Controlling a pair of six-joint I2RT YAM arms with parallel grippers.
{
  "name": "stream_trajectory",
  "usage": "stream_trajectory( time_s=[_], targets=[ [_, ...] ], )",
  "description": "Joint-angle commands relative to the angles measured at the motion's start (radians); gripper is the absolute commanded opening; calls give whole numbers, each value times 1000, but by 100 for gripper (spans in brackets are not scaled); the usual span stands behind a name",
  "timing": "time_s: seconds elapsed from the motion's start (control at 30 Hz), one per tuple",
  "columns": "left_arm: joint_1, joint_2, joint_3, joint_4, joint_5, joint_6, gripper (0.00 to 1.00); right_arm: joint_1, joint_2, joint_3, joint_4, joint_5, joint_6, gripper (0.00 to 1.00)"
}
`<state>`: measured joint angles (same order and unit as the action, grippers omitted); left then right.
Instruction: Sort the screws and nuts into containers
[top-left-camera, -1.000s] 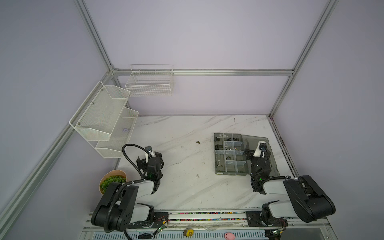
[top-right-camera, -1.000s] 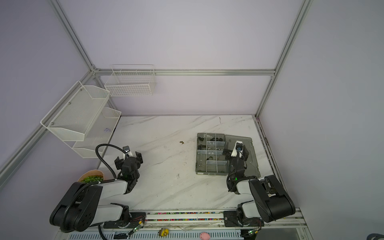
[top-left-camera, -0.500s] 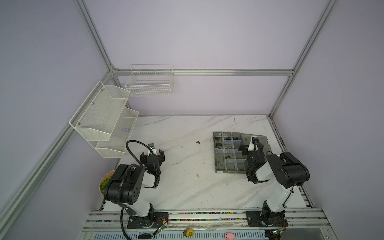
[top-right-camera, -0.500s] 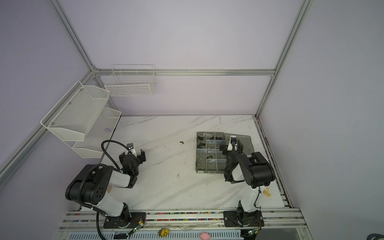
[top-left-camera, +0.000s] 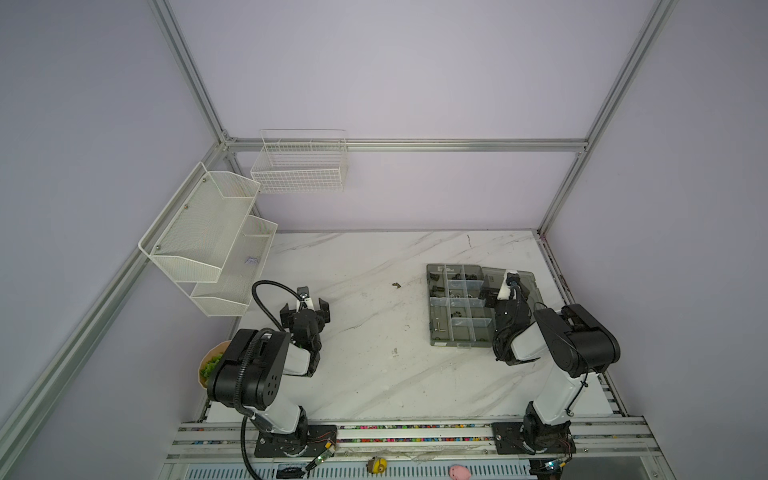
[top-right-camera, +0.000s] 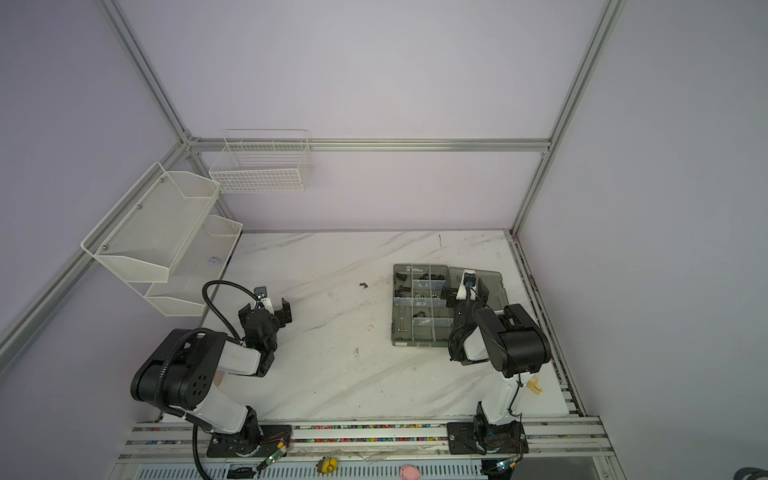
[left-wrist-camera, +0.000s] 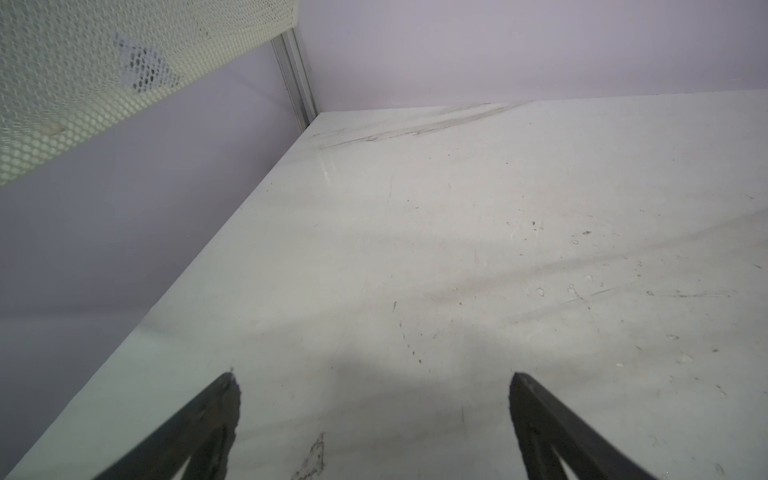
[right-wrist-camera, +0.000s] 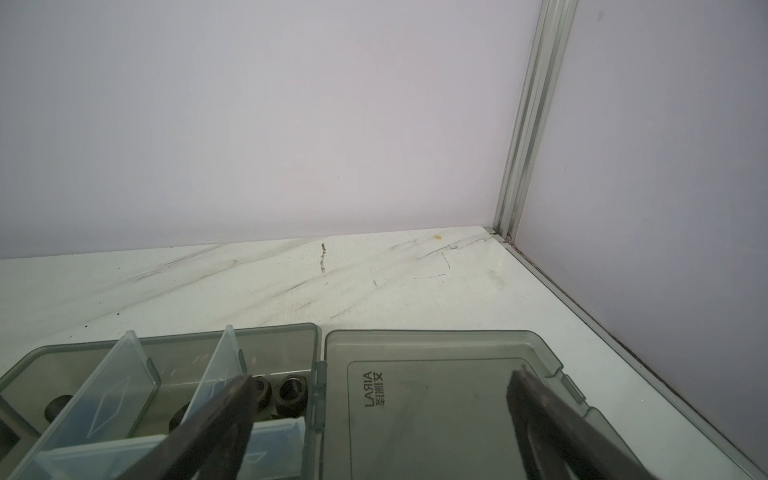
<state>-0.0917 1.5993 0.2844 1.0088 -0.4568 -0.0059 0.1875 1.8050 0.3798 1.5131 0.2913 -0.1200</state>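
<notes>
The smoky-grey organizer box lies open on the right of the table, its containers split by clear dividers. Black hex nuts sit in a far compartment next to the hinge. Black bolts and a thin silver screw lie in other compartments. A small dark piece lies loose on the marble. My right gripper hovers open over the hinge and the flat lid. My left gripper is open over bare table.
White mesh shelves and a white wire basket hang on the left and back walls. A bowl with green contents sits behind my left arm. A small yellowish piece lies by my right arm's base.
Both arms have lowered their grippers slightly. The grippers stayed open and nearly in place, the right one shifting slightly towards the box.
</notes>
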Motion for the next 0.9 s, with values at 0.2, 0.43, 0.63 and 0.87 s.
stream_trajectory(
  time_s=[0.2,0.43,0.63,0.87],
  targets=[
    [6,-3,57,61,0,11,100,-5,-4,7,25,2,-2,97],
    [6,-2,57,60,1,11,100,-5,-4,7,22,0,-1,97],
    [7,-3,57,61,1,11,100,-4,-4,7,22,-1,-2,97],
    [6,-4,60,53,2,9,100,-36,-18,26,-37,-73,12,97]
  ],
)
